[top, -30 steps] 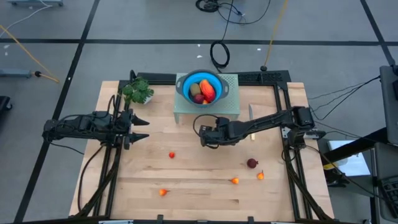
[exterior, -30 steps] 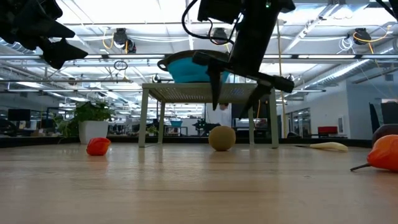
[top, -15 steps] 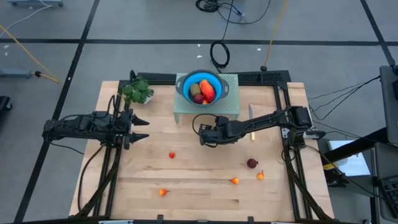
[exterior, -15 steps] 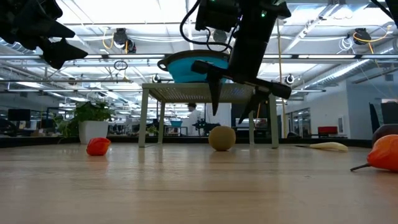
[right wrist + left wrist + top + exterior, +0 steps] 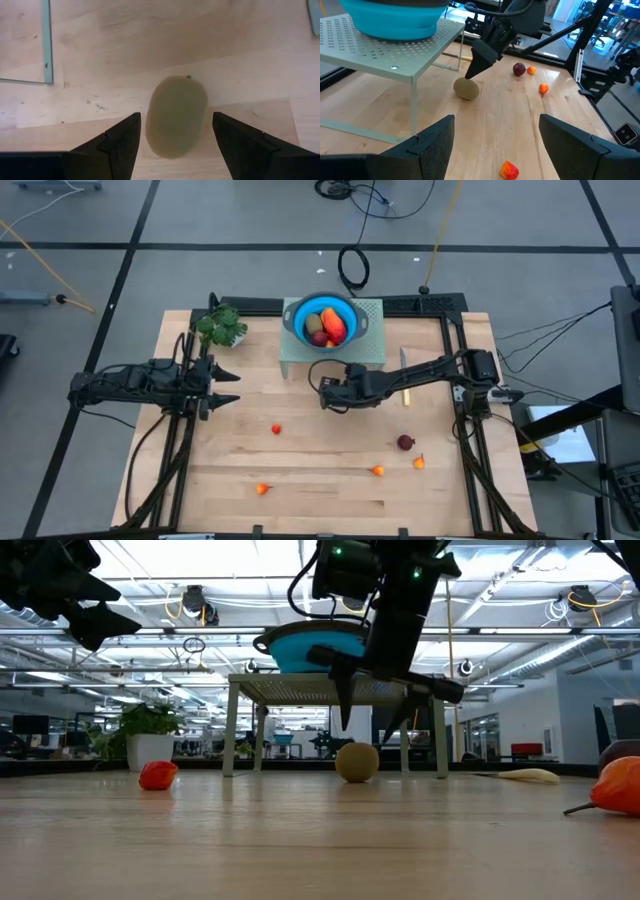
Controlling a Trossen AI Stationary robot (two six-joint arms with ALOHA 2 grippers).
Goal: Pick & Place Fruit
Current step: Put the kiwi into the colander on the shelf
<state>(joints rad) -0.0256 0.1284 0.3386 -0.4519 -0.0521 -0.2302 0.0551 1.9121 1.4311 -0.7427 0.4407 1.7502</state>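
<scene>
I have the right gripper (image 5: 365,718) poised above the brown kiwi-like fruit (image 5: 176,115), fingers apart and pointing down, one on each side of it but not touching; nothing is held. In the right wrist view the kiwi sits centred between the two dark fingers, long axis roughly along the gap, so I judge the spread is set to straddle its narrow width before a descent. The kiwi lies on the table at centre frame in the high view, just below the front edge of the green perforated stand (image 5: 370,352), about midway between its front legs. That explains the steep approach: a lower, flatter reach would likely foul the stand.

The blue bowl (image 5: 300,308) sits on the stand at upper centre and already holds fruit: an orange-red piece, a brown one, a dark red one. I take it as the drop target.

Left gripper (image 5: 228,388) waits at left of frame, fingers apart, empty, aimed toward the middle.

Loose fruit remaining on the table: a dark red round piece (image 5: 405,443) at lower right, with small orange-red pieces (image 5: 378,471) near it, one more at lower left and one at centre-left.

Surface: pale wooden tabletop (image 5: 320,480), dark frame rails at both sides. Green leafy bunch (image 5: 222,326) at upper left. Beyond the table: grey floor with cables; the low view shows an open workspace with ceiling lights.
</scene>
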